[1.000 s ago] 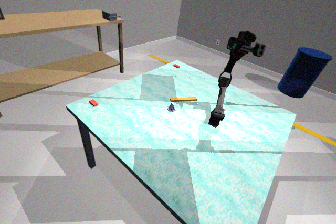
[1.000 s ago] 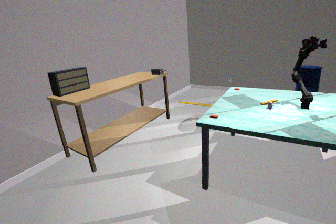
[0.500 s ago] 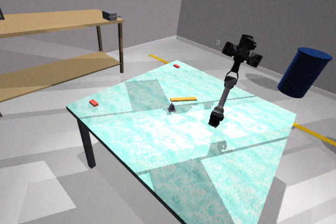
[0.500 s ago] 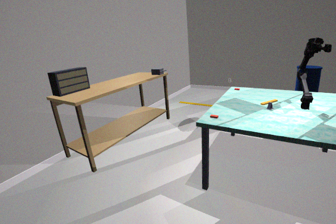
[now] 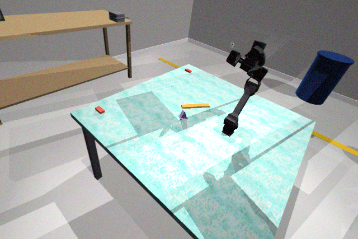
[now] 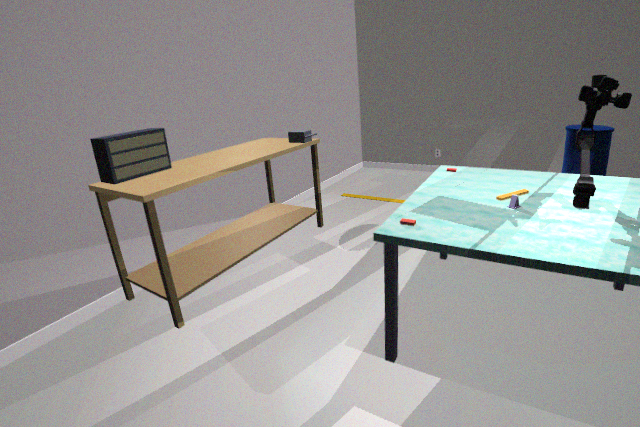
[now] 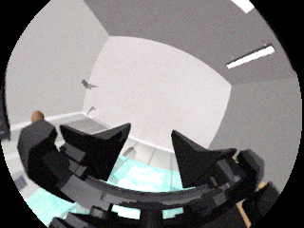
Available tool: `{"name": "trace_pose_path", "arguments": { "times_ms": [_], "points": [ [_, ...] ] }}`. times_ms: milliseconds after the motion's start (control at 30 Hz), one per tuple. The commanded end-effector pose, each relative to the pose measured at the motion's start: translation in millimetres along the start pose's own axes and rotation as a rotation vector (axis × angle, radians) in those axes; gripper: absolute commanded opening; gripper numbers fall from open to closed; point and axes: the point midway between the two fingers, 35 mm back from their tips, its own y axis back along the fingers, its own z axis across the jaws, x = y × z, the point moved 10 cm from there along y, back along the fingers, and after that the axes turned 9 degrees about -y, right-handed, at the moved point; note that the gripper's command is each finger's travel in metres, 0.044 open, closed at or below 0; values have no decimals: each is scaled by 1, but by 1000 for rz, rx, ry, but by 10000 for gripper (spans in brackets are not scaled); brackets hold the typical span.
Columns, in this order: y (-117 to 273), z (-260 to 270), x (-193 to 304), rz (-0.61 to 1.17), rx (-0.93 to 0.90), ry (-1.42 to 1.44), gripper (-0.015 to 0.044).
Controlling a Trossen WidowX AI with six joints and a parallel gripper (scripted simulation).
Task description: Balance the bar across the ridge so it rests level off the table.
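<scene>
The orange bar lies on the teal table, with no gripper at it. The small purple-grey ridge stands on the table beside the bar, on the near side in the top view. The bar appears to lie behind the ridge, not on it. My gripper is open and empty, raised high above the table and away from the bar and ridge. The wrist view shows a gap between the fingers and neither bar nor ridge.
One red block lies near the table's left corner, another red block near the far corner. A wooden bench stands left of the table. A blue barrel stands behind the arm.
</scene>
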Motion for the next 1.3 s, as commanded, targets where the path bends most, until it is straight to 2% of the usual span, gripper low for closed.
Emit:
{"name": "trace_pose_path", "arguments": {
  "times_ms": [0,733,1267],
  "points": [
    [-12,-6,8,43,41,8,315],
    [-61,-70,61,372,338,131,315],
    [-67,-136,105,636,543,131,315]
  ]
}}
